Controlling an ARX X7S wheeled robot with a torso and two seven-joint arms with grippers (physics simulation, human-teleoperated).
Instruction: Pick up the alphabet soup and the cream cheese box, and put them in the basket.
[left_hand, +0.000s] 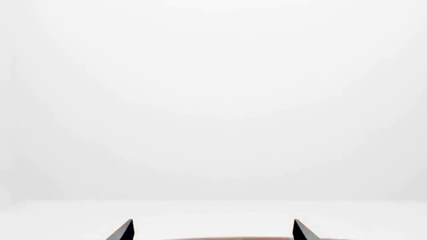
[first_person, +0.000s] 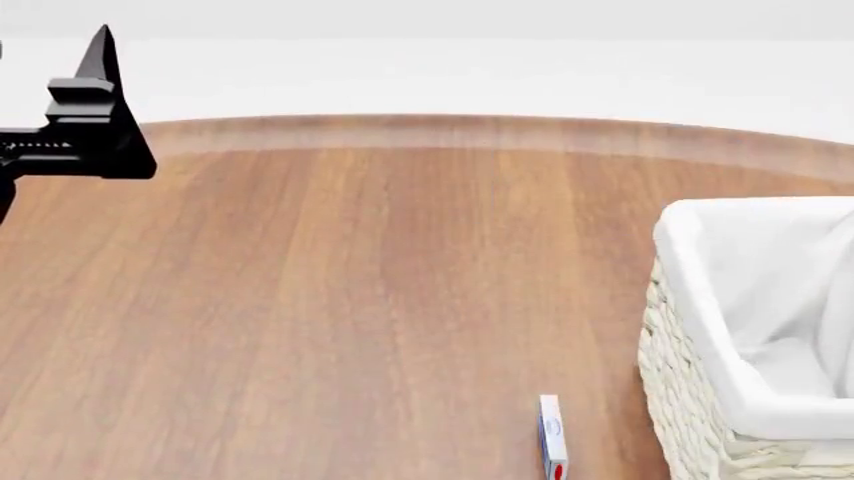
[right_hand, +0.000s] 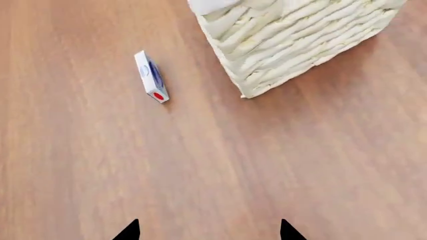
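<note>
Over on the left, the left gripper (first_person: 100, 60) is held up high above the far left part of the wooden table (first_person: 347, 300), near the table's back edge. From the head view you mostly get one black pointed finger sticking upward with the chunky black body below it. Its own wrist camera is looking out at plain white background, with just the two dark fingertips (left_hand: 123, 231) poking in, set wide apart and nothing between them, so that hand is spread and empty. A thin brown sliver of the tabletop shows between the tips.

Moving across, the middle of the table is bare wood grain. Toward the near right there's the cream cheese box (first_person: 551, 440), a small thin white box with a blue marking and a red spot, standing on a narrow edge on the table. It sits just beside the basket (first_person: 694, 400) but not touching it, a strip of wood showing between them.

The basket is at the right edge, cream wicker with white cloth lining folded over the rim.

The right gripper (right_hand: 209, 231) isn't visible from the head view. Its wrist camera looks down at the table with the box (right_hand: 151, 76) and a basket corner (right_hand: 280, 45) ahead of it. Its two black tips are parted, holding nothing, well apart from the box.
</note>
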